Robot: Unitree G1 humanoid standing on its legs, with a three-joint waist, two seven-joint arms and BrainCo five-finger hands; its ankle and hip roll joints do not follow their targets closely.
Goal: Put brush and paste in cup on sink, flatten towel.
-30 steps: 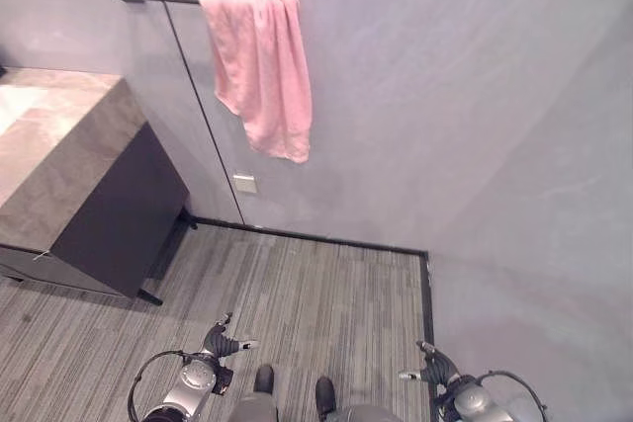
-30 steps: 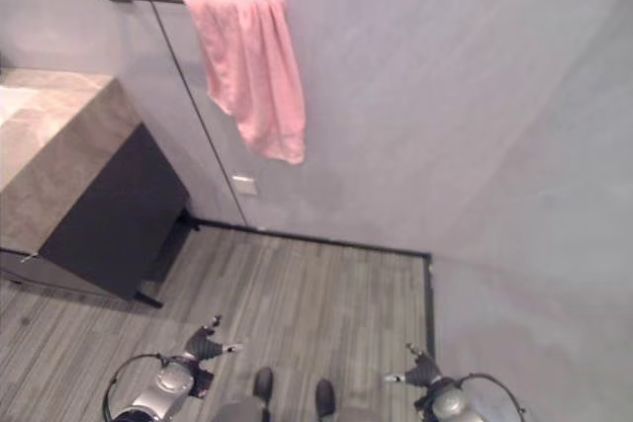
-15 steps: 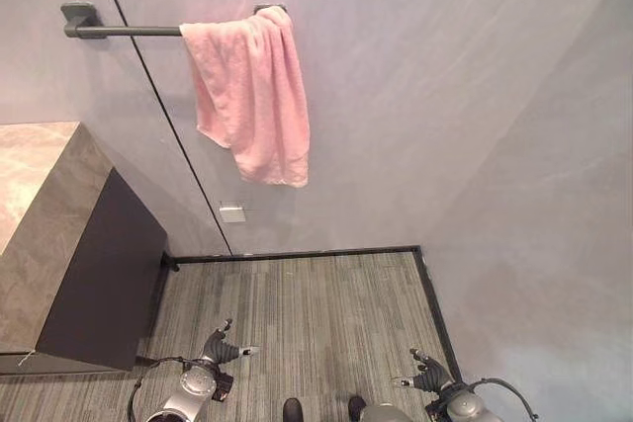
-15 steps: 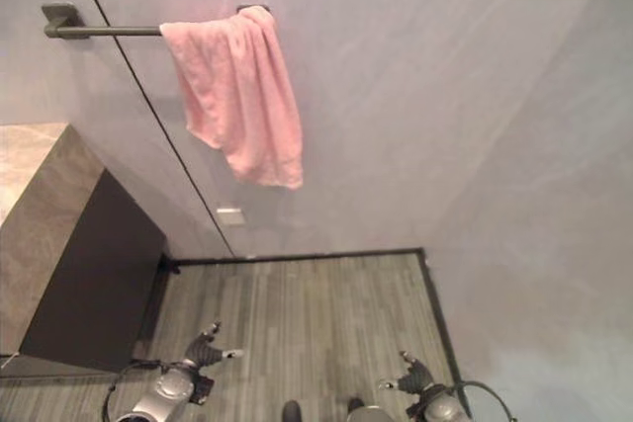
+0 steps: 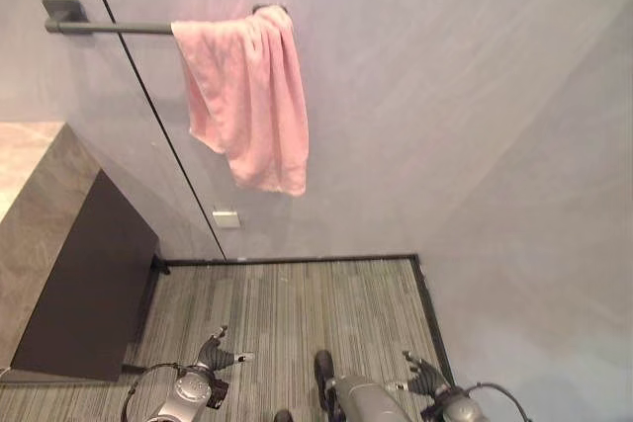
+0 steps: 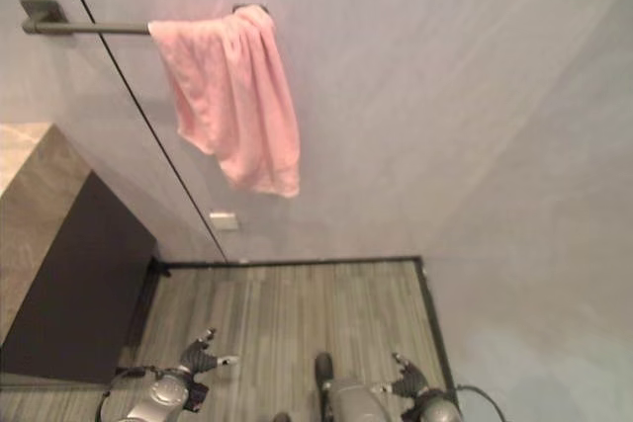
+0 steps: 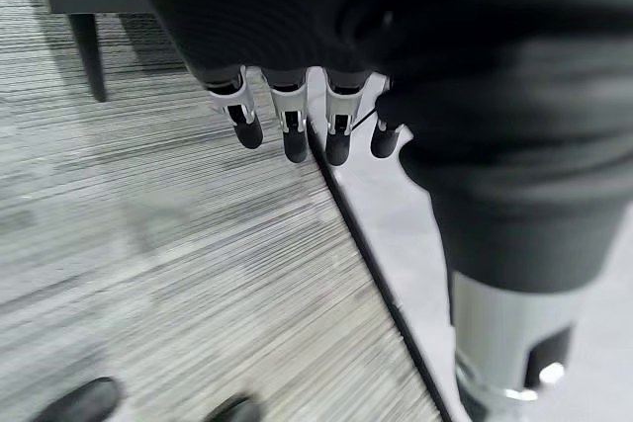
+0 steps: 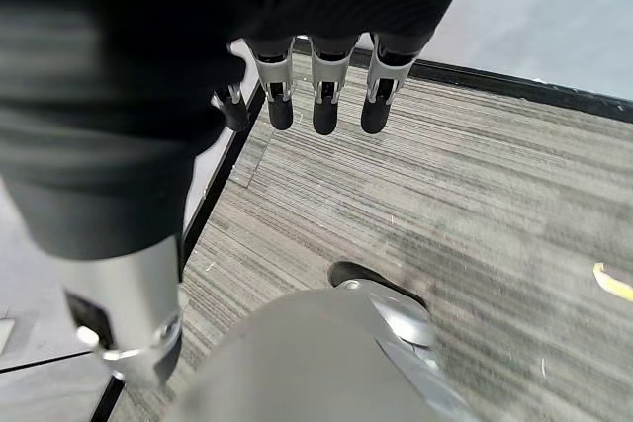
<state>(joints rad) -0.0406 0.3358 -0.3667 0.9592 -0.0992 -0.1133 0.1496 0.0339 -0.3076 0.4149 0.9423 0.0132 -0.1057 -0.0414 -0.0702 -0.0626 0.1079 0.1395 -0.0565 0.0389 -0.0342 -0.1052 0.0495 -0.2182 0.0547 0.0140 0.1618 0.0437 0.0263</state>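
A pink towel (image 5: 247,96) hangs bunched and crooked over the right end of a dark wall bar (image 5: 109,27), high on the grey wall ahead. My left hand (image 5: 216,355) hangs low above the striped floor, far below the towel. Its fingers (image 7: 287,116) are straight and hold nothing. My right hand (image 5: 423,378) hangs low on the other side, near the wall corner. Its fingers (image 8: 321,96) are also straight and empty.
The sink counter's marble top (image 5: 25,185) on a dark cabinet (image 5: 84,289) stands at the left against the wall. A white wall socket (image 5: 226,218) sits under the towel. A dark skirting strip (image 5: 297,260) edges the grey floor. A small yellow scrap (image 8: 613,282) lies on the floor.
The whole picture has shifted, so the camera has moved: the counter now sits further left and less of its top shows. The towel hangs as before. Both hands stay low and open.
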